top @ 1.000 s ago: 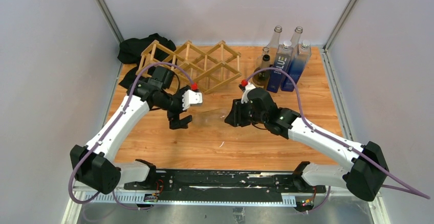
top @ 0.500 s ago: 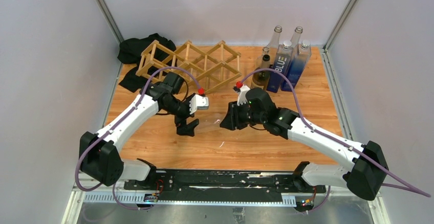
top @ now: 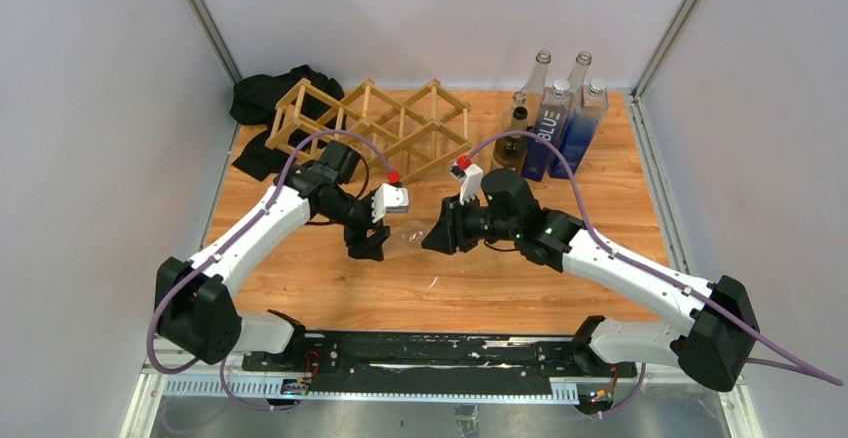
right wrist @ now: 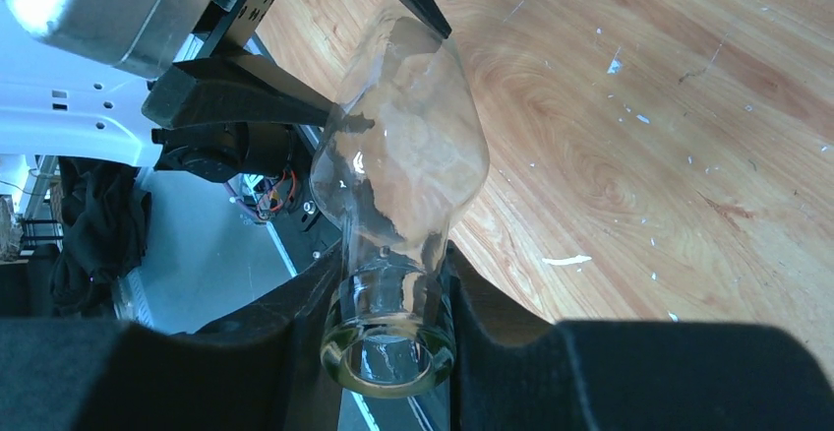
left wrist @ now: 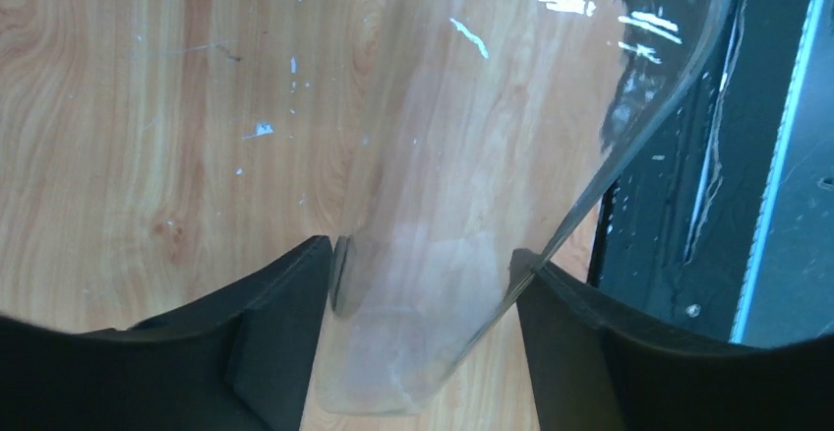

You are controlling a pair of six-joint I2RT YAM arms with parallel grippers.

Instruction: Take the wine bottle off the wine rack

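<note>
My right jaws are clamped tight on the neck of the clear bottle (right wrist: 403, 175), just behind its mouth, with a finger (right wrist: 295, 342) pressing on each side. My left jaws are partly closed around the bottle's wide base end, and both fingers (left wrist: 275, 323) touch the glass. The bottle lies stretched between the two sets of jaws, over the desk (top: 500, 278). It is out of the rack (top: 370, 123) and just in front of it. Upright bottles (top: 555, 123) stand to the rack's right, and a black cloth (top: 265, 93) lies at its left end.
</note>
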